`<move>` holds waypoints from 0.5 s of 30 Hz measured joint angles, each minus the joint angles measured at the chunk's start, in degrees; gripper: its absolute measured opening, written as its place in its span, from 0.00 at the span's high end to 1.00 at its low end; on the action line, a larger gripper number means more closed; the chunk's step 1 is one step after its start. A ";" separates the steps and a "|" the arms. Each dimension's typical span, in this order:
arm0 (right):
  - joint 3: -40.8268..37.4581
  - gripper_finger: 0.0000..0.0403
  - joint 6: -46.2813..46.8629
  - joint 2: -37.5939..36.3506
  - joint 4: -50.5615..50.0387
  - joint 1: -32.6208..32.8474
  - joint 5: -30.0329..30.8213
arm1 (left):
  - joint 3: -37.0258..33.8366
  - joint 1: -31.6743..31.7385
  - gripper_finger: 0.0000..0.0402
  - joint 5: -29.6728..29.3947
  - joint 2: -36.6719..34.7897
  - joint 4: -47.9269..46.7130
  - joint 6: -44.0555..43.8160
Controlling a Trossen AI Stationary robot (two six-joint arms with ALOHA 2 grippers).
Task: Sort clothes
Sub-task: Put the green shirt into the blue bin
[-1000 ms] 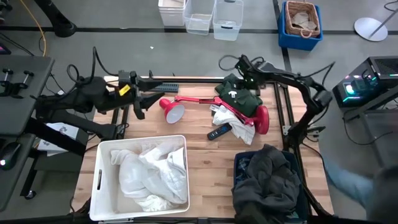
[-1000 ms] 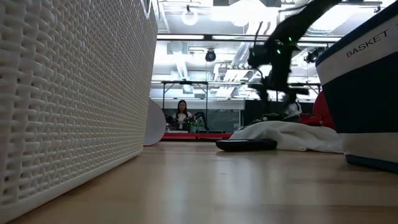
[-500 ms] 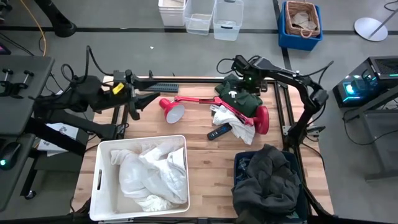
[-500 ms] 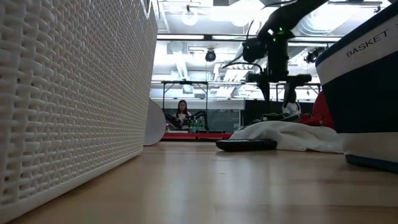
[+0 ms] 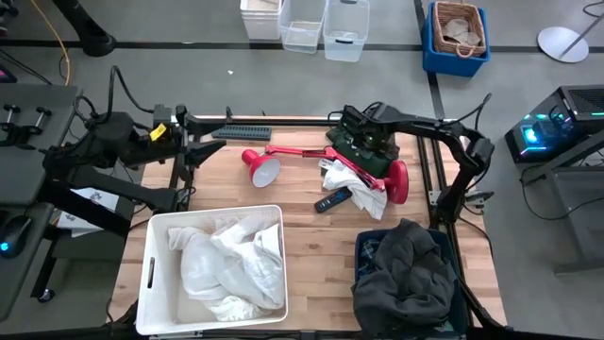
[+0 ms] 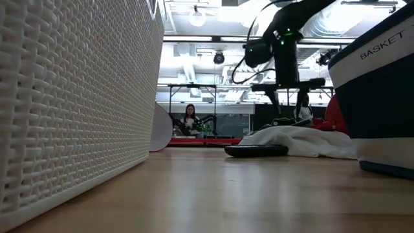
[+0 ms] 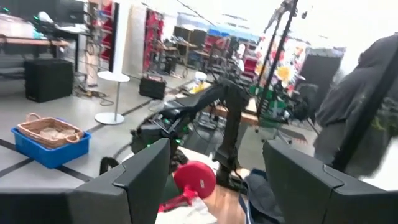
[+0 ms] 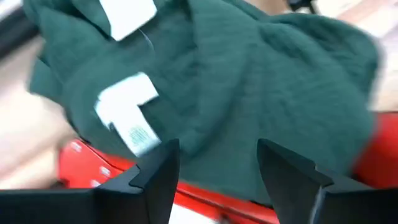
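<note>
Tabletop part-sorted: whites in white bin (image 5: pixel 151 274), grey garment (image 5: pixel 406 274) in navy bin (image 5: pixel 362 247); green garment (image 5: pixel 376 157) and white cloth (image 5: pixel 363 196) left on lamp (image 5: pixel 283 156), right gripper (image 8: pixel 214 171) spread above green, left gripper (image 7: pixel 214 171) spread, idle at table's left edge.

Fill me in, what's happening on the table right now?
A clothes sort is under way. The right pincer is open, right above the green garment lying on the red lamp at the far side of the table. Nothing is gripped yet. The left pincer is open too, waiting off the table's far left corner. White clothes already fill the white basket, and a dark grey garment sits in the navy basket.
</note>
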 joint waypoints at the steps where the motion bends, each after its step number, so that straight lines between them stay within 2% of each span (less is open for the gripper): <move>1: -0.66 0.48 0.67 0.00 1.98 0.02 0.21 | 0.00 -0.02 0.39 0.56 0.00 -0.46 -0.01; 7: -4.20 0.49 5.59 2.27 7.66 -0.59 0.69 | 0.00 -0.04 0.39 2.79 0.35 -2.44 -2.11; 12: -4.50 0.50 5.30 3.27 8.50 -0.31 4.52 | 0.00 -0.04 0.39 3.75 0.37 -3.69 -3.92; 14: -4.50 0.56 2.67 3.43 8.42 -0.35 4.04 | 0.00 -0.04 0.39 3.75 0.37 -3.68 -4.37; 15: -4.50 0.63 0.97 3.27 8.27 -0.61 3.28 | 0.00 -0.04 0.39 3.72 0.37 -3.65 -4.38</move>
